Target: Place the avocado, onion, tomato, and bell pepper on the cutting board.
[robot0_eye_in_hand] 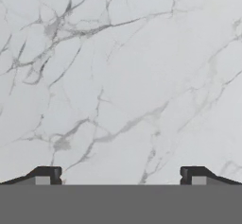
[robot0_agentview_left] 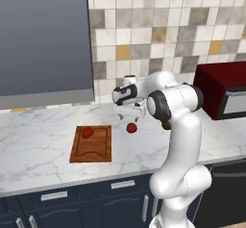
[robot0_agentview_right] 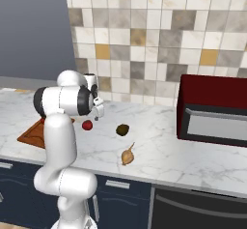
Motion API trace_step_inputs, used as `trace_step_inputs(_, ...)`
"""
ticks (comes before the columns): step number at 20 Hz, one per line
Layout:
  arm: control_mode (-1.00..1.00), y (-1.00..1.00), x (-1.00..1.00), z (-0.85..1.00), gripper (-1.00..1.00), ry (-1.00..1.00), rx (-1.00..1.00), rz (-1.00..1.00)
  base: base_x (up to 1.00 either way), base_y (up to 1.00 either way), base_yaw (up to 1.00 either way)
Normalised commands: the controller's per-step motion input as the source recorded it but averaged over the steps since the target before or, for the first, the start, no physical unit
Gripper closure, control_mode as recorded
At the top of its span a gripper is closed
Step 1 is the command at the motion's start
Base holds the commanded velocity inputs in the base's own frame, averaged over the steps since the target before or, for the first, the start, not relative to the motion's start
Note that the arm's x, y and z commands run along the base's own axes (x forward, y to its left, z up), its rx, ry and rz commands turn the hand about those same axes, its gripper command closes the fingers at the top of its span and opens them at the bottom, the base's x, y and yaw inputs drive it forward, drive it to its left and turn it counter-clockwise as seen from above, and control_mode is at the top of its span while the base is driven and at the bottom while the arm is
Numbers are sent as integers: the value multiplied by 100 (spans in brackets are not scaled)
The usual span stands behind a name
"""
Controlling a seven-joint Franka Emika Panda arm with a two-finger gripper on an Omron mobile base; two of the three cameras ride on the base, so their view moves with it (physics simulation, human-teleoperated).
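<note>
While pincer (robot0_agentview_left: pixel 130 116) gapes empty, onion (robot0_agentview_right: pixel 128 156) lies flat (stem tip pointing toward backsplash)

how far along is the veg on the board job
One of four looks done: a small red item lies on the reddish-brown wooden cutting board. Nothing is in hand; the two-finger gripper stands open above the marble counter. Left on the counter: a second red item, the dark olive-green avocado and the tan-yellow onion.

The claw (robot0_eye_in_hand: pixel 121 175), fingertips (robot0_eye_in_hand: pixel 47 173) wide apart, faces bare marble counter (robot0_eye_in_hand: pixel 123 76).
</note>
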Motion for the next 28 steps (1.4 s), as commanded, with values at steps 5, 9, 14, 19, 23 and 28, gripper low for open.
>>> trace_step_inputs(5, -100, -2, -11, -11, -100, 0, 0, 4, 0, 0, 0)
trace_step_inputs(9, -100, -12, -15, -12, -100, 0, 0, 4, 0, 0, 0)
trace_step_inputs(14, -100, -10, -27, -4, -100, -1, 0, 6, 0, 0, 0)
trace_step_inputs(19, -100, 0, -24, 0, -100, -2, 0, 5, 0, 0, 0)
trace_step_inputs(23, -100, 0, -24, -2, -100, -2, 0, 3, 0, 0, 0)
trace_step_inputs(28, -100, 0, -21, 0, -100, -2, 1, 2, 0, 0, 0)
